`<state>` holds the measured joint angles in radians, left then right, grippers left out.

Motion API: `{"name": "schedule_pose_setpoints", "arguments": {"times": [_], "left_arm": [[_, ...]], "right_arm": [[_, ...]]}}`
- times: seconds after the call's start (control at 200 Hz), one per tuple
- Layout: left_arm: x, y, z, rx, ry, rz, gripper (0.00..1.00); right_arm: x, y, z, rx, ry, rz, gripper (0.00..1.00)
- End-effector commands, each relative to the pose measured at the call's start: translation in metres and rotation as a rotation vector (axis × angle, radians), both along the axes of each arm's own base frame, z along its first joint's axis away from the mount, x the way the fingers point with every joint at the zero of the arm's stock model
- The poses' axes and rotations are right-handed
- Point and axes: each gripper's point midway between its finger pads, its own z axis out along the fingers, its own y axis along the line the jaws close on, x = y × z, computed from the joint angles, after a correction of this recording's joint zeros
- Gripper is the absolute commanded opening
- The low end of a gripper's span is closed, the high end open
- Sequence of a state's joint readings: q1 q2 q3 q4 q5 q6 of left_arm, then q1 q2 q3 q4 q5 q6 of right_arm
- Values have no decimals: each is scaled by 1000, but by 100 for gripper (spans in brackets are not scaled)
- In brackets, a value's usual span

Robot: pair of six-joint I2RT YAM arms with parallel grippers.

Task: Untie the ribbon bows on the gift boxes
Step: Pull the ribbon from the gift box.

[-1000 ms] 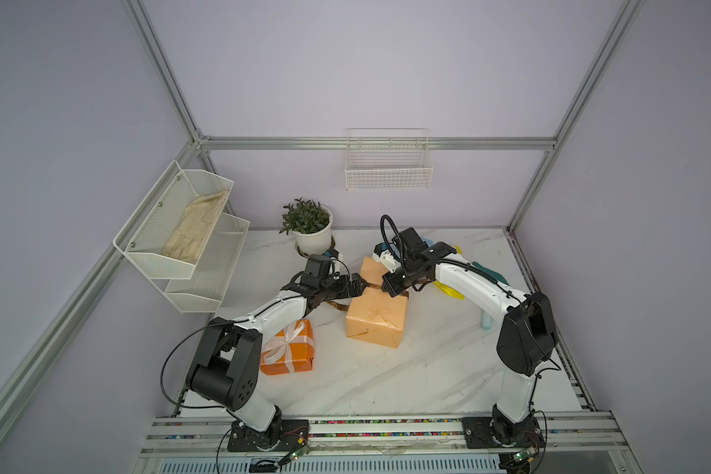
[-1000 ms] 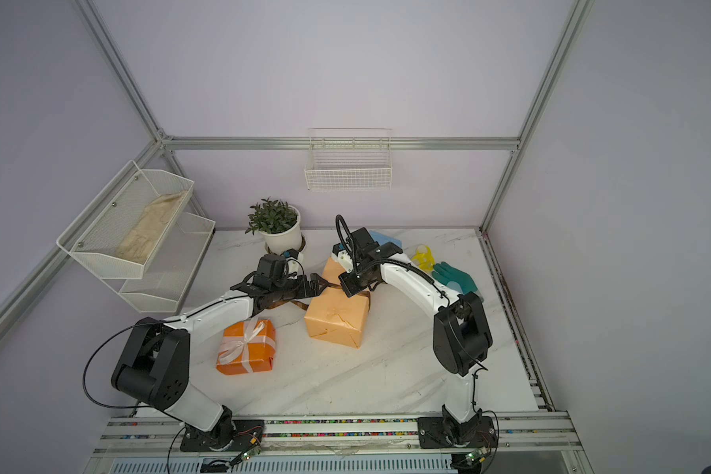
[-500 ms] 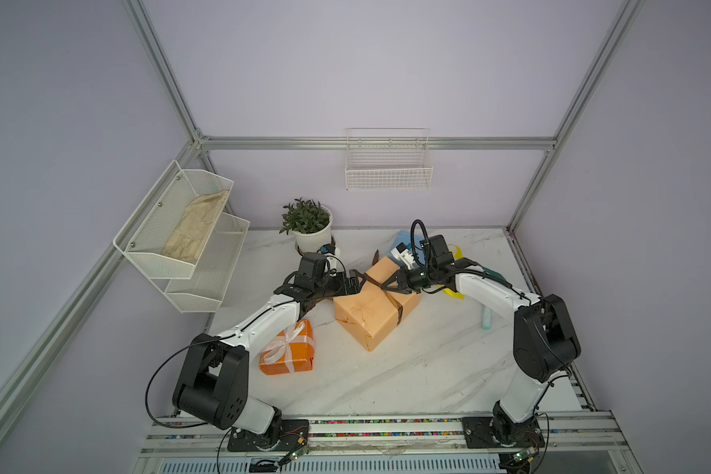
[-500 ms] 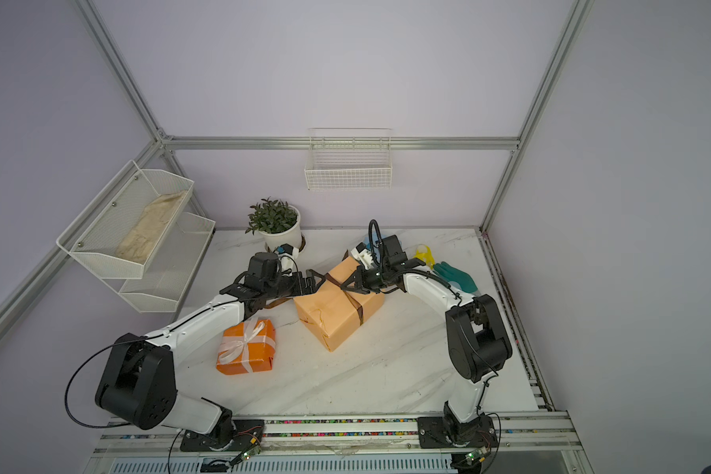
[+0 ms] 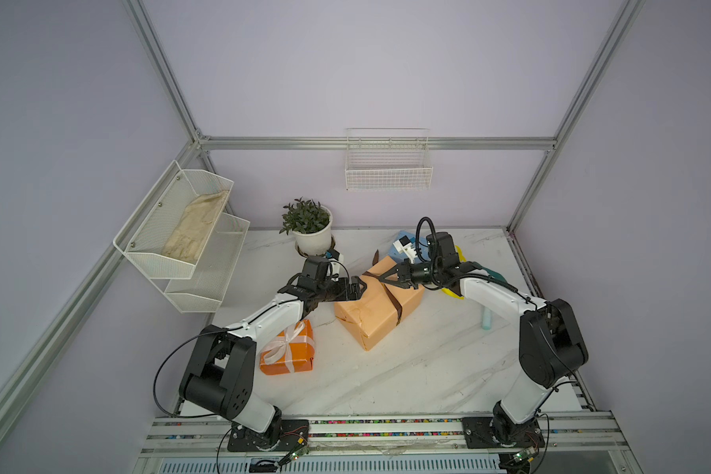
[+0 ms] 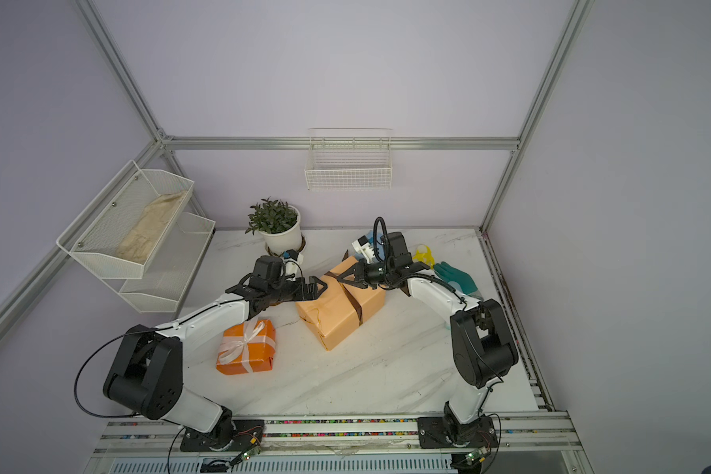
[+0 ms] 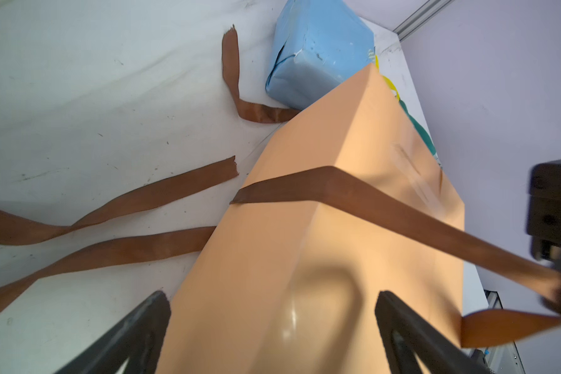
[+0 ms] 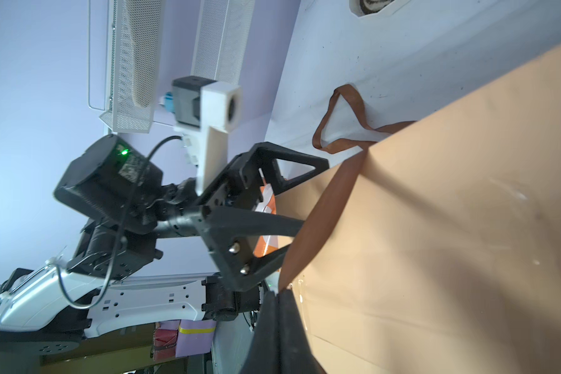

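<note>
While our right gripper (image 5: 382,277) is clamping the brown ribbon (image 7: 363,197) taut across the peach box (image 5: 372,318) on the tabletop (image 5: 427,369), we are holding our left gripper (image 5: 360,287) spread astride the box's corner, apparently to brace it.

Robot lab test cell, not a home. Alu-profile frame (image 5: 378,143) w/ plain lilac wall panels (image 5: 345,74) round a marble-look table (image 5: 407,369). L arm (image 5: 271,316) & R arm (image 5: 497,297) bolted to a front rail (image 5: 386,427), w/ cables & a bare circuit board (image 5: 298,451) exposed. Wire basket (image 5: 388,180), mesh shelf (image 5: 173,262), potted plant (image 5: 313,240) & gift boxes (image 5: 376,312) sit like staged props.
</note>
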<state>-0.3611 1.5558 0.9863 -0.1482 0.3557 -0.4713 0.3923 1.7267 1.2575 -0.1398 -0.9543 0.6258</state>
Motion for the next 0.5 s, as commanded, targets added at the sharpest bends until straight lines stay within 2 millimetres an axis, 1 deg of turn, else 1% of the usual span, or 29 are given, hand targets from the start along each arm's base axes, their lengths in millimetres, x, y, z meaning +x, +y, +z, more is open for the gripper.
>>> {"name": "schedule_pose_setpoints", "arguments": {"times": [0.0, 0.1, 0.335, 0.495], "left_arm": [[16, -14, 30, -26, -78, -63, 100], [19, -18, 28, -32, -64, -77, 100], [17, -18, 21, 19, -17, -83, 100], [12, -22, 17, 102, 0, -110, 100]], "right_arm": [[-1, -1, 28, 55, -61, 12, 0], [-2, 0, 34, 69, -70, 15, 0], [-1, 1, 68, 110, -137, 31, 0], [0, 2, 90, 132, -190, 37, 0]]}}
